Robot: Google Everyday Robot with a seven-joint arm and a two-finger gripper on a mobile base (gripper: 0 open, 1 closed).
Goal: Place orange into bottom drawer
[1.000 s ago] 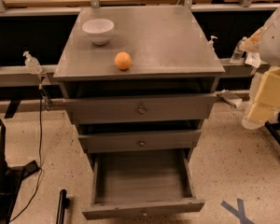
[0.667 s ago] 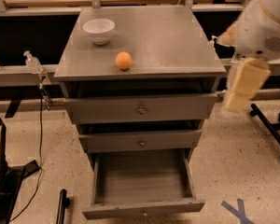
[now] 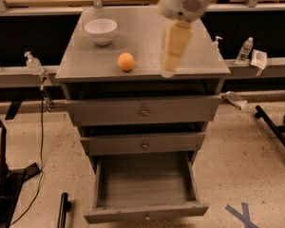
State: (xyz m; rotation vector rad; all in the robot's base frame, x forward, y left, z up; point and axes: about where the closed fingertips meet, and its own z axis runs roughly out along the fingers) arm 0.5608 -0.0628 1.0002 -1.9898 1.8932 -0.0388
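The orange [image 3: 126, 61] sits on the grey cabinet top [image 3: 142, 37], left of centre near the front edge. The bottom drawer [image 3: 145, 186] is pulled out open and holds nothing I can see. My gripper [image 3: 173, 49] hangs above the cabinet top, to the right of the orange and apart from it, under the white arm housing [image 3: 186, 1]. It holds nothing that I can see.
A white bowl [image 3: 100, 30] stands at the back left of the cabinet top. The two upper drawers [image 3: 143, 111] are shut. Bottles [image 3: 244, 50] stand on side ledges. A black stand leg [image 3: 275, 132] lies on the floor at right.
My arm has swung in from the right side of the cabinet to above its top, nearer the orange. The orange and drawers have not moved.
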